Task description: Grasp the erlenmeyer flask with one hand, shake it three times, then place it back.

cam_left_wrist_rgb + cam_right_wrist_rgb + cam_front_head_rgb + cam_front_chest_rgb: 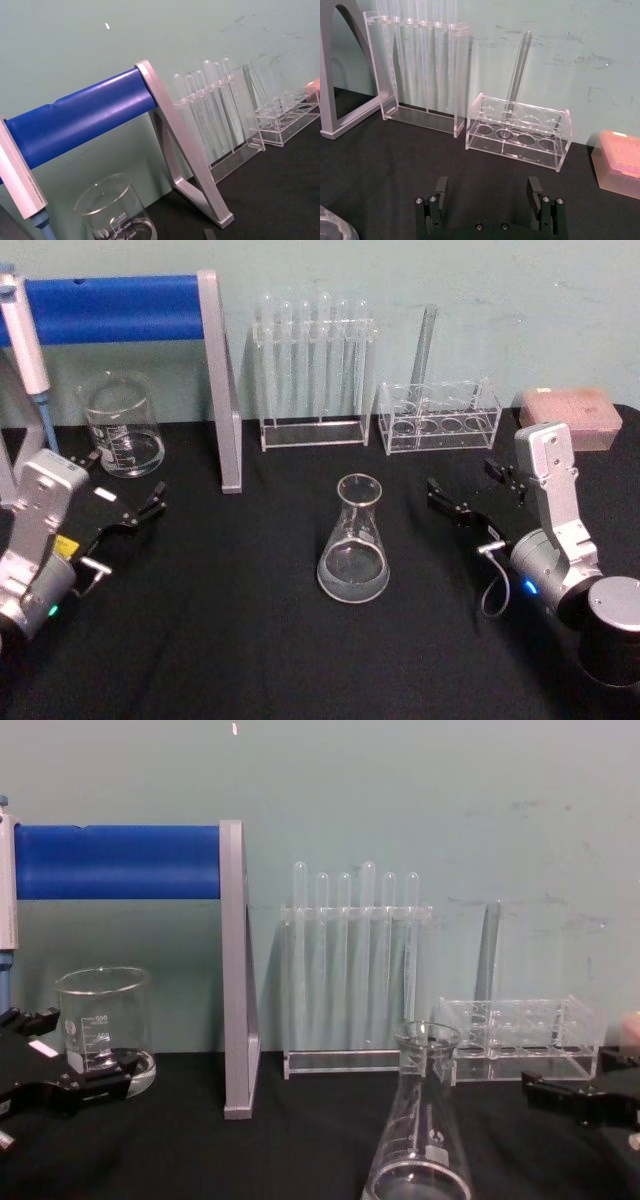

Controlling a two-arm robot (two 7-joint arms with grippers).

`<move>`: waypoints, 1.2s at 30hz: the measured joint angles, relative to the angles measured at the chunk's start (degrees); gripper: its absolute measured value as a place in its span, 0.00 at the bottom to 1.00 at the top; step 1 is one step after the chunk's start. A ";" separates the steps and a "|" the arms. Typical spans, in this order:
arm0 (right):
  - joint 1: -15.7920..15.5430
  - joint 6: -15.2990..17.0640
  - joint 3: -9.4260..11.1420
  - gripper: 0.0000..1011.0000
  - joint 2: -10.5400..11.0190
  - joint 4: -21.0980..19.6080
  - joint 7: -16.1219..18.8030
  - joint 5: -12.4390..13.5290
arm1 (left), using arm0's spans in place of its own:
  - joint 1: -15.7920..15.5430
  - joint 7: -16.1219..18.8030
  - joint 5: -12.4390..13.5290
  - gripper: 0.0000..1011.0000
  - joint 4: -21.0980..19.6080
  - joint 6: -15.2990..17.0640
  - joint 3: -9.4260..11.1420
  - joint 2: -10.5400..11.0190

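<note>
An erlenmeyer flask (353,540) stands upright and free at the middle of a black table (250,640), its wide base on the cloth and its flared rim open to the air; from the chest camera it rises large in the foreground. The right gripper (468,492), the hand for the job, waits just beside the flask on the robot's right, apart from the glass, its long flat jaws spread wide with nothing between them, as its own wrist camera confirms. The left gripper (138,510) hovers above the far left of the table, well apart from the flask, its jaws likewise parted and holding nothing.

Behind the left gripper a straight-walled glass beaker (123,426) sits near the back edge, beside a grey stand (222,390) that carries a blue bar (110,308), with a pipette (25,340) hanging at the bar's left end. Farther back, against the pale green wall (450,280), a tall clear rack (313,370) holds a row of test tubes; to its right a lower clear rack (438,418) holds a single tube (425,345) leaning slightly. A pink box (570,415) lies at the far right corner of the table, past the low rack
</note>
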 joint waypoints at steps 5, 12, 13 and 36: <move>0.00 0.00 0.00 0.99 0.00 0.00 0.00 0.00 | 0.00 0.00 0.00 0.99 0.00 0.00 0.00 0.00; 0.00 0.00 0.00 0.99 0.00 0.00 0.00 0.00 | 0.00 0.00 0.00 0.99 0.00 0.00 0.00 0.00; 0.00 0.00 0.00 0.99 0.00 0.00 0.00 0.00 | 0.00 0.00 0.00 0.99 0.00 0.00 0.00 0.00; 0.00 0.00 0.00 0.99 0.00 0.00 0.00 0.00 | 0.00 0.00 0.00 0.99 0.00 0.00 0.00 0.00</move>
